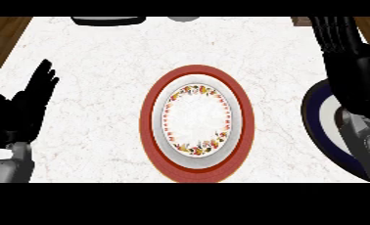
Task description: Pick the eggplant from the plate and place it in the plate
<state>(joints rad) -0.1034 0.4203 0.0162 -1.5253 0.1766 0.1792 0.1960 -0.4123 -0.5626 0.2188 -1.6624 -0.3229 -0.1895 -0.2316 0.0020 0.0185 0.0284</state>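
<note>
Nearest the camera, at the lower left, a grey forearm [14,163] comes in from the near edge and carries the left hand [27,104], black, with its fingers straight and pointing away toward the far side. That hand is open, holds nothing, and rests above the white marbled counter [101,57] near its left edge, where a strip of brown wood [10,33] shows beyond the stone.

Moving right, the middle of the counter holds a red-rimmed plate [196,123] with a white centre ringed by a band of small flowers; nothing lies on it.

Farther right, a dark blue-rimmed plate [315,121] sits at the right edge, partly cut off by the view. Over it reaches the right hand [345,67], black, with its fingers stretched toward the far right corner; they look straight and do not close on anything I can see. This hand and its arm cover most of that plate, and no eggplant can be made out there or anywhere else.

Along the far edge sit a dark flat object [108,20] at the left and a small grey one [185,18] near the middle, both cut off
</note>
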